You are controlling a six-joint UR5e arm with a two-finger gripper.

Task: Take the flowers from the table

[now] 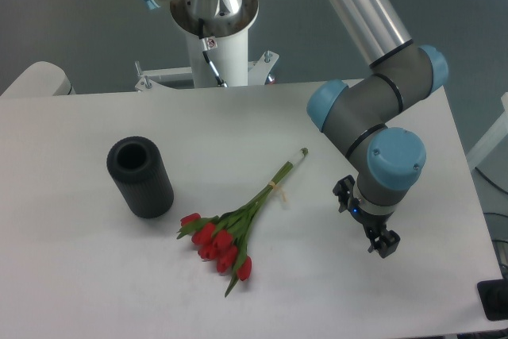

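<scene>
Red-budded flowers lie flat on the table, gripper apart to their right, jaw state indeterminate, nothing held, approach pending.

Flowers: red buds, green stems and leaves, pale band at the tie, whitish stem ends. Vase: matte black, finely ribbed wall; table: plain white, no pattern. Arm: grey joints with light blue caps, silver tube; gripper: black; floor behind: grey-blue.
</scene>
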